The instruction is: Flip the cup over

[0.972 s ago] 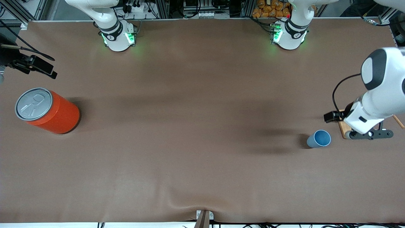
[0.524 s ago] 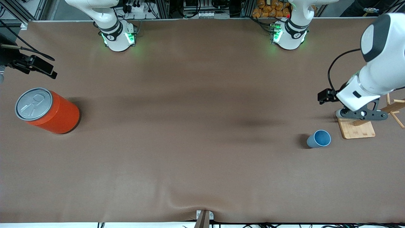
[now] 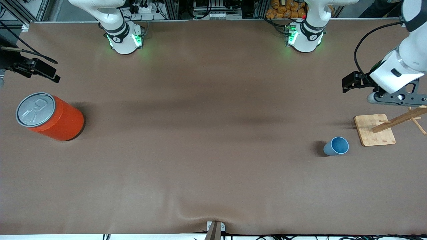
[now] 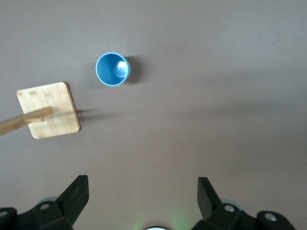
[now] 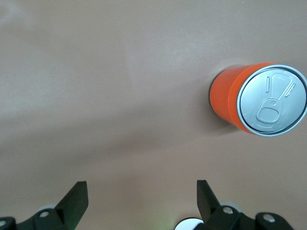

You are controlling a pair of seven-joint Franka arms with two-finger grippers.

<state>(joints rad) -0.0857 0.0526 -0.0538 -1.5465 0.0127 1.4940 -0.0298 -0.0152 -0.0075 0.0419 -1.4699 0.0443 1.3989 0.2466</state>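
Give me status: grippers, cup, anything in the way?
Left gripper open, up over bare table by the wooden stand. Right gripper open, waiting near the orange can. Cup upright, mouth up, untouched beside the stand. Nothing blocking it.

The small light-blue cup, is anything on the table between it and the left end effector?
Nothing visible does. The small light-blue plastic cup stands upright, mouth up, on bare brown table. The open left end effector hangs over empty table, and the square bamboo base with wooden pegs sits beside the cup, apart from it.
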